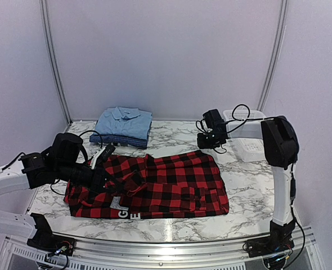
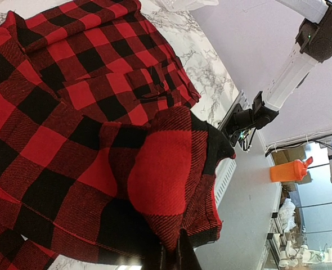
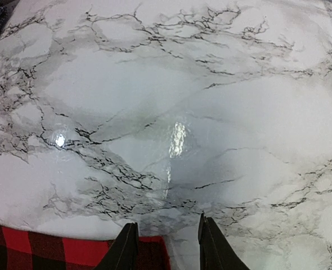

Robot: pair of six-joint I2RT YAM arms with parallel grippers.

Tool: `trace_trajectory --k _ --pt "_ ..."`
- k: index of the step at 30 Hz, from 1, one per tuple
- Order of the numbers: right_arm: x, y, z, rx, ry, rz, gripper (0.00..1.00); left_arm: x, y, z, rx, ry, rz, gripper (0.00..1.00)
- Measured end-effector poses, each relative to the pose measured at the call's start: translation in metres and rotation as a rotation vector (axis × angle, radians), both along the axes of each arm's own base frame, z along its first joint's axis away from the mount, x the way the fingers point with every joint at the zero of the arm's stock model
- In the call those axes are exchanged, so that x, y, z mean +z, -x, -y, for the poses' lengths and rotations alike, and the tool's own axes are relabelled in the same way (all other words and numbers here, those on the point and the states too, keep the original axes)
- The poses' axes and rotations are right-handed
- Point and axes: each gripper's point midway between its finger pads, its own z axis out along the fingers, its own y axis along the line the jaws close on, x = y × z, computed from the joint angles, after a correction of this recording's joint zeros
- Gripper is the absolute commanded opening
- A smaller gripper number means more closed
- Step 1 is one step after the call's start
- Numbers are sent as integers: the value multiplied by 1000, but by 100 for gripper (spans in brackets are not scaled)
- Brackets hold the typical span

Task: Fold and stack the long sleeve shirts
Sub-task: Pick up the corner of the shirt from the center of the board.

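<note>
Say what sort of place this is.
Probably a robotics lab test cell: white walls enclose a marble-patterned table, with left arm and right arm bolted at its near edge, working a plaid shirt.

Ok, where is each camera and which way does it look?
Top camera: above and behind, looking down at the table; left arm, right arm show.
Left wrist: on the left arm, looking along the left gripper at the plaid shirt it pinches.
Right wrist: on the right arm, looking down at the table; the right gripper shows.
All see the plaid shirt.
</note>
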Motion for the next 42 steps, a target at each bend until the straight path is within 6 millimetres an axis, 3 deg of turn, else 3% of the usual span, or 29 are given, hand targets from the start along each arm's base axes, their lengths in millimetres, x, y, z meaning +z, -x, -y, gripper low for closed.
trace_trajectory --k 13,17,23,26,29,35,38,42 --pt "-10 11 -11 25 21 -25 28 -9 -2 1 2 -27 -16 0" --pt "-23 19 -8 24 32 -52 21 -11 -2 1 0 -30 -16 0" --pt "-24 18 -8 19 32 -46 0 -15 -3 2 -1 -41 -21 0" --pt "-24 17 -8 15 33 -44 0 -11 -5 1 4 -52 -12 0" --pt "-23 17 -8 16 34 -42 0 8 -11 3 7 -54 27 0" --pt "-15 13 -6 7 38 -14 0 89 -24 6 1 -10 190 0" --pt "2 13 -4 1 26 33 0 121 -23 3 -17 1 258 0" --pt "37 16 -1 -8 -7 120 0 128 -15 -4 -48 -36 280 0"
